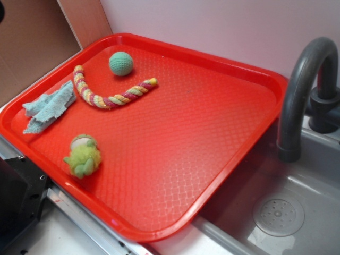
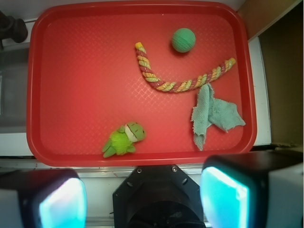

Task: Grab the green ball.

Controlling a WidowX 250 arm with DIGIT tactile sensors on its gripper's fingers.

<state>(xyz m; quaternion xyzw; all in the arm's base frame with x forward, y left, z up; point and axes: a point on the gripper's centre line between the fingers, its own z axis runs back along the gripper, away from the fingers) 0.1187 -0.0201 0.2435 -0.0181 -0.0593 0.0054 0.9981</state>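
Observation:
The green ball (image 1: 121, 63) is small, teal and knitted, and lies at the far left corner of the red tray (image 1: 228, 143). In the wrist view the green ball (image 2: 183, 40) is at the upper right of the tray (image 2: 61, 71). My gripper (image 2: 142, 199) is high above the tray's near edge, over the black robot base, far from the ball. Its two pale fingers (image 2: 223, 197) stand wide apart with nothing between them. The gripper is not in the exterior view.
A striped rope toy (image 1: 109, 95) curves just in front of the ball. A pale blue cloth (image 1: 49, 106) lies at the tray's left edge. A fuzzy lime plush toy (image 1: 83, 155) sits near the front. A grey faucet (image 1: 303, 90) and a sink (image 1: 279, 212) are at the right.

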